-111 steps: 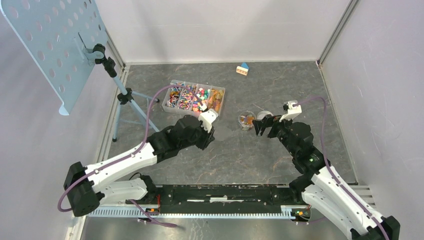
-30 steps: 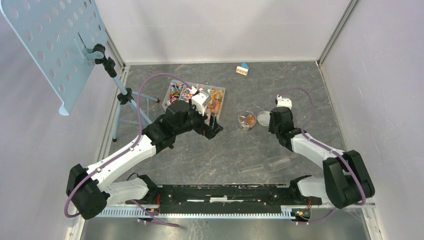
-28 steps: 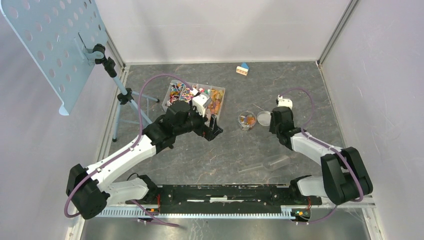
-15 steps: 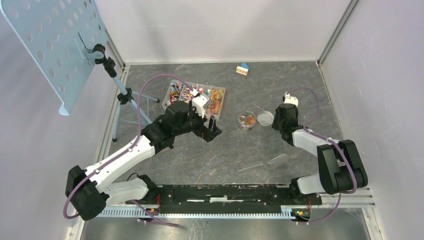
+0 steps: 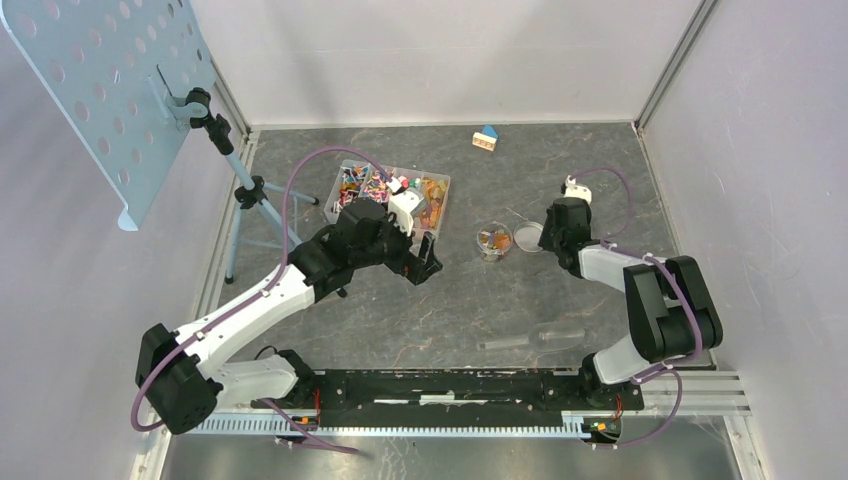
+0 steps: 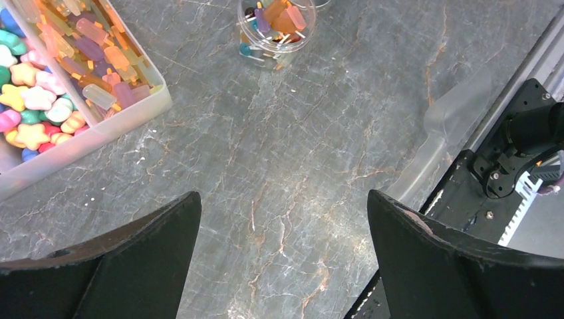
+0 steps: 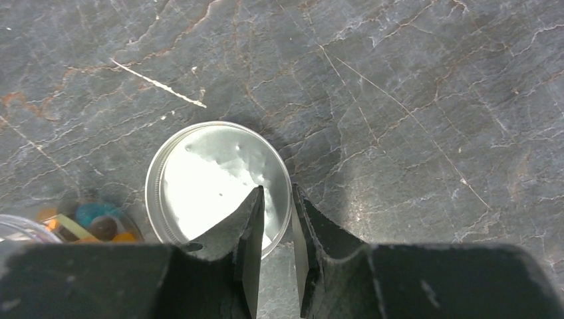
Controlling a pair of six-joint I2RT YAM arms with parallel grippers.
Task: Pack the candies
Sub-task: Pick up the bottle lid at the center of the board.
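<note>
a grey stone-look table (image 5: 470,300) is being viewed from above, with a small clear jar (image 5: 492,241) standing near its middle. some candies (image 6: 275,26) are being held in the jar already; the rest are lying sorted in a tray (image 6: 100,129) just left of the jar.

a round metal lid (image 7: 213,179) is lying flat just right of the jar, hollow side up. the right gripper (image 7: 274,193) is being lowered onto the lid edge furthest from the jar. its fingers are being kept nearly closed, one inside the rim and one outside, so the rim appears to be pinched between them. this grip is probably being taken so the lid can be lifted and put on the jar.

the left gripper (image 6: 282,199) is being held over bare table left of the jar and nearer the arm bases, at the tray's near corner. its fingers are spread fully apart and nothing is being gripped. it is likely being kept there so the jar is left free for the lid.
</note>
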